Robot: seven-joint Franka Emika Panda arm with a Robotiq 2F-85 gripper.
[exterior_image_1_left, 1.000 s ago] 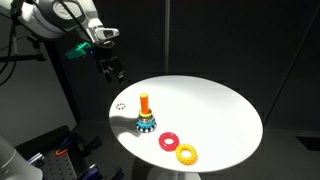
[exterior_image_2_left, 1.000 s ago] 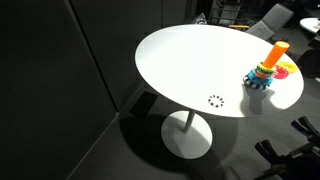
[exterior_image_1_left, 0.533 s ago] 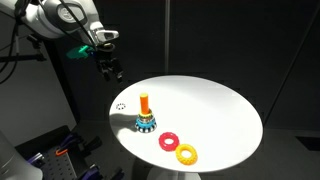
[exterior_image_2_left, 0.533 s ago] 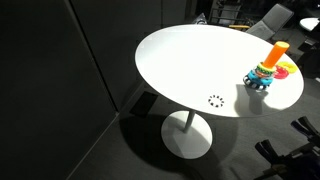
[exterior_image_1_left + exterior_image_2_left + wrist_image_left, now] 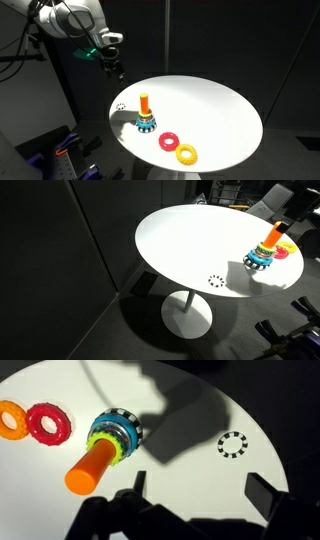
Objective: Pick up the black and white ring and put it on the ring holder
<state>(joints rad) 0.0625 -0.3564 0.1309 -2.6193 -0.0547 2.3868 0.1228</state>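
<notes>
The black and white ring (image 5: 120, 105) lies flat on the white round table near its edge; it shows in both exterior views (image 5: 215, 280) and in the wrist view (image 5: 232, 445). The ring holder (image 5: 145, 112) is an orange peg with a stack of coloured rings around its foot, and it stands close by (image 5: 267, 250) (image 5: 110, 442). My gripper (image 5: 117, 70) hangs in the air above the table's edge, not yet over the ring. In the wrist view its fingers (image 5: 200, 488) are spread wide and empty.
A red ring (image 5: 168, 141) and a yellow ring (image 5: 187, 153) lie on the table beyond the holder (image 5: 48, 422) (image 5: 10, 418). The round table (image 5: 215, 115) stands on a single pedestal (image 5: 186, 315) in a dark room. Dark chairs stand behind it.
My gripper has moved a little toward the table and sits slightly nearer to the black and white ring. The rings and holder have not moved.
</notes>
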